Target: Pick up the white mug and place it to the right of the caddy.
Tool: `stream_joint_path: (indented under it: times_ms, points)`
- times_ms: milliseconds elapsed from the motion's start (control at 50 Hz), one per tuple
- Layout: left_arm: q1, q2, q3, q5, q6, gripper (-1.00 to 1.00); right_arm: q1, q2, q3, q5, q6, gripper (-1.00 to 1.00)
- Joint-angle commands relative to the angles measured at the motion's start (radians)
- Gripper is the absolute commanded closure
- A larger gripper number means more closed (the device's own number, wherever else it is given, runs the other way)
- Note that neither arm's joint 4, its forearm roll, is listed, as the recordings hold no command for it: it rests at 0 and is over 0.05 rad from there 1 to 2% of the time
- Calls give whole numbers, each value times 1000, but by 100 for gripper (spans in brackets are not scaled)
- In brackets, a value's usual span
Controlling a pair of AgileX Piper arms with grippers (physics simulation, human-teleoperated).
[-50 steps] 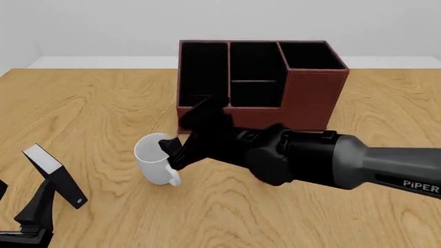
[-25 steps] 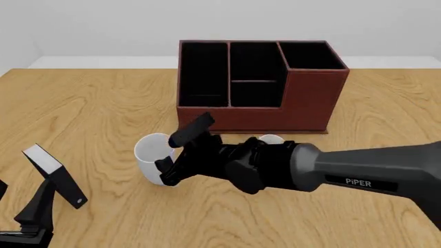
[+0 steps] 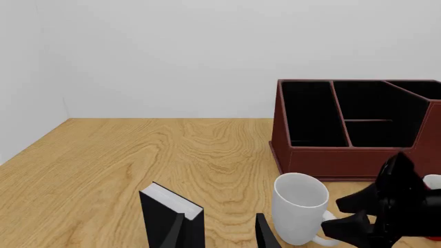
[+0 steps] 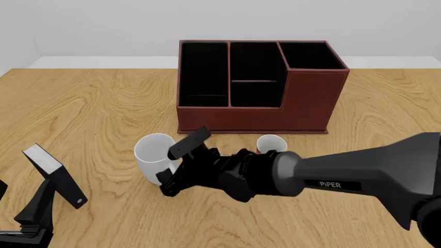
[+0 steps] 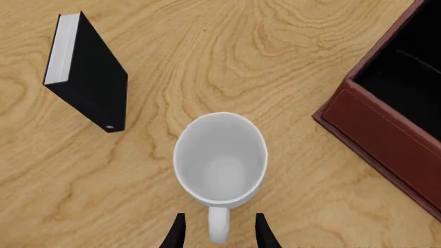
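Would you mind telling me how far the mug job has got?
Nothing is done: the glossy white mug stands upright on the wooden table, front-left of the reddish-brown compartmented caddy. In hand: the right gripper has its open jaws either side of the handle, not closed. Left: grasping, lifting, and placing it right of the caddy.

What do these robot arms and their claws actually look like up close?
The right arm is a smooth black tube marked "PiPER" in white, ending in a chunky glossy black wrist. Its right gripper is black, with two flat, narrow fingers. Only the left gripper shows of the other arm: black, angular, same style. No cables are visible.
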Motion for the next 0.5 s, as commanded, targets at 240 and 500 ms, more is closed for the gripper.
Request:
stream_joint_path:
  times_ms: [240, 500]
  points:
    - [0, 0, 0, 0, 0, -100, 3, 54, -4, -24, 23, -100]
    - [0, 0, 0, 0, 0, -100, -2, 91, 4, -48, 31, -100]
